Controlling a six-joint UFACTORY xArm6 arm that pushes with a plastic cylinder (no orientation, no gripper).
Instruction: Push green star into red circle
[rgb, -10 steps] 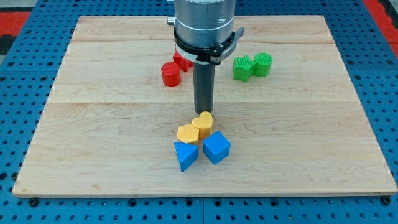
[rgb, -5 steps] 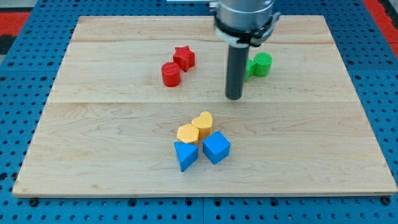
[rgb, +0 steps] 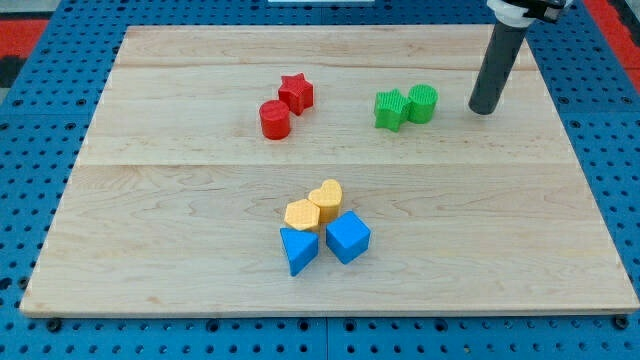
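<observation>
The green star (rgb: 390, 109) sits on the wooden board toward the view's upper right, touching a green circle (rgb: 423, 103) on its right. The red circle (rgb: 275, 120) lies to the star's left, about a hundred pixels away, with a red star (rgb: 296, 93) touching it at its upper right. My tip (rgb: 483, 109) is down at the board to the right of the green circle, a short gap away, level with the green pair.
A cluster lies at the board's lower middle: a yellow heart (rgb: 326, 200), a yellow hexagon (rgb: 302, 215), a blue triangle (rgb: 298, 249) and a blue cube (rgb: 348, 237). The board's right edge (rgb: 580, 150) is near my tip.
My tip has moved from just above the yellow heart up and to the right, past the green blocks, to the right of the green circle. No block has moved.
</observation>
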